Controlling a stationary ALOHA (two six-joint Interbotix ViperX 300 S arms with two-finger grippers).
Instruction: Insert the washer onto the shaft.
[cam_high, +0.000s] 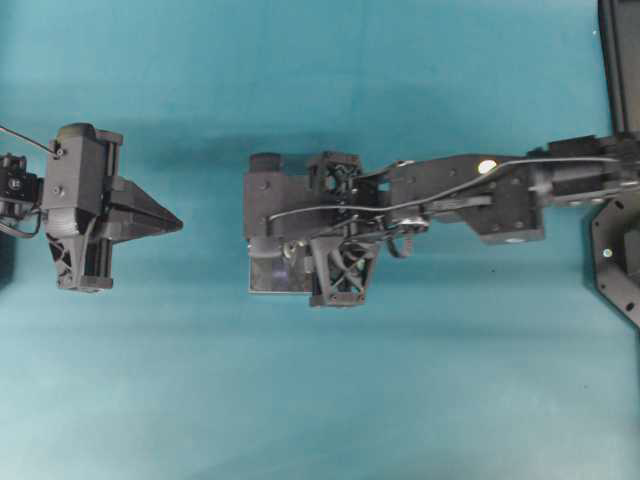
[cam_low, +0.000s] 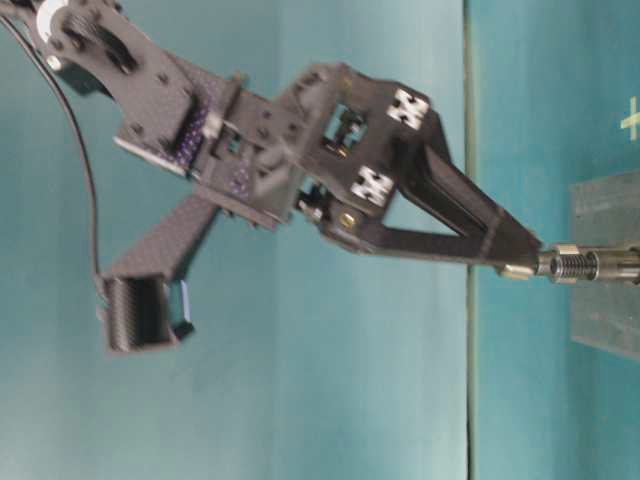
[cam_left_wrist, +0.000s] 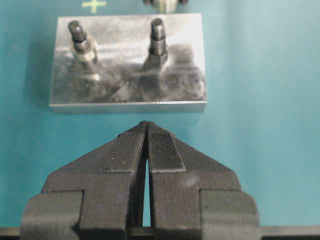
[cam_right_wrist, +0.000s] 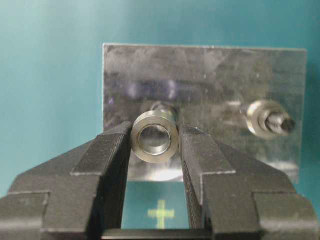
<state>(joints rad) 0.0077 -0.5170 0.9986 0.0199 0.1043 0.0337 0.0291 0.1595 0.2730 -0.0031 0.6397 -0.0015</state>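
One teal table (cam_high: 320, 420) carries one metal block (cam_left_wrist: 127, 92) with two upright shafts: one shaft (cam_left_wrist: 158, 37) bare, the other shaft (cam_left_wrist: 79, 35) ringed by a fitted washer (cam_left_wrist: 85, 50). No lettering is readable; a yellow cross mark (cam_right_wrist: 161, 214) sits on the table. The right gripper (cam_right_wrist: 155, 142) pinches the washer (cam_right_wrist: 155, 136) just above the bare shaft. The left gripper (cam_left_wrist: 147, 131) is clenched, holding nothing, near the block.
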